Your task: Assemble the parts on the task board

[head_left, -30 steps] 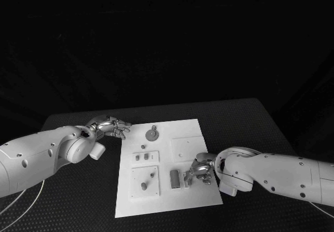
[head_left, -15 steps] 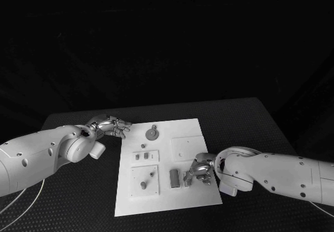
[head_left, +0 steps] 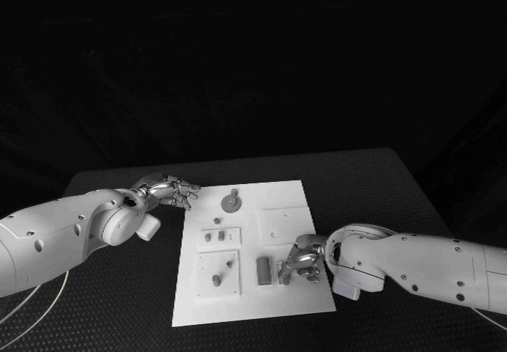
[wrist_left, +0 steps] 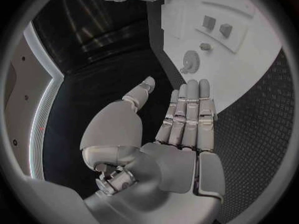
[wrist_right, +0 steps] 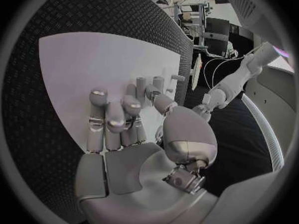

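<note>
The right hand [head_left: 304, 262] rests on the near right part of the task board [head_left: 285, 202], fingers curled down beside an upright grey block [head_left: 263, 270]; whether it grips a small part there I cannot tell. The left hand [head_left: 169, 192] sits off the board's far left edge on the black table [head_left: 359, 176], fingers straight and spread, holding nothing. On the board, a recessed plate [head_left: 220, 274] holds a small peg [head_left: 217, 279], a smaller plate [head_left: 221, 237] holds two little blocks, and a gear [head_left: 231, 202] lies farther back.

White task board [head_left: 285, 220] flat mid-table, w/ grey parts [head_left: 263, 270].
</note>
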